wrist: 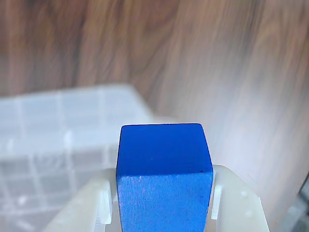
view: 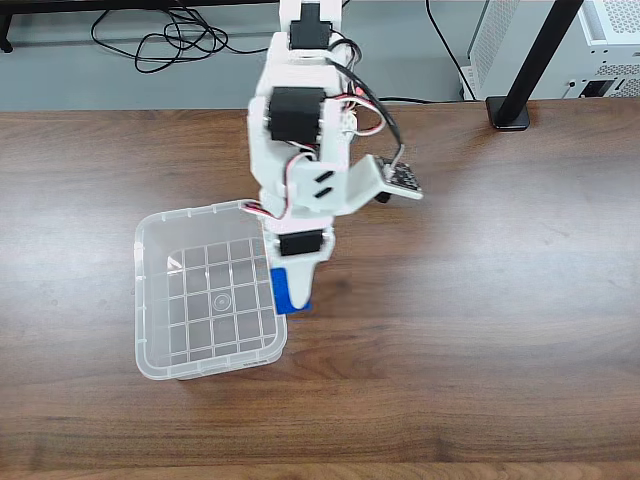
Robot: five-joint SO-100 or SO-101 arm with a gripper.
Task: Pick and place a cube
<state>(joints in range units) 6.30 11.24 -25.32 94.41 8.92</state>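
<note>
Hand (wrist: 164,212) clamps the cube (wrist: 163,164) — fixed view places it beside the bin (view: 150,300).

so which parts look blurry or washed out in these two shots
Wrist view: the cube between the gripper fingers is sharp, while the bin and table behind are soft and pale. Fixed view: the table at the right is washed out and the arm slightly soft, with mild glare on the bin rim.
</note>
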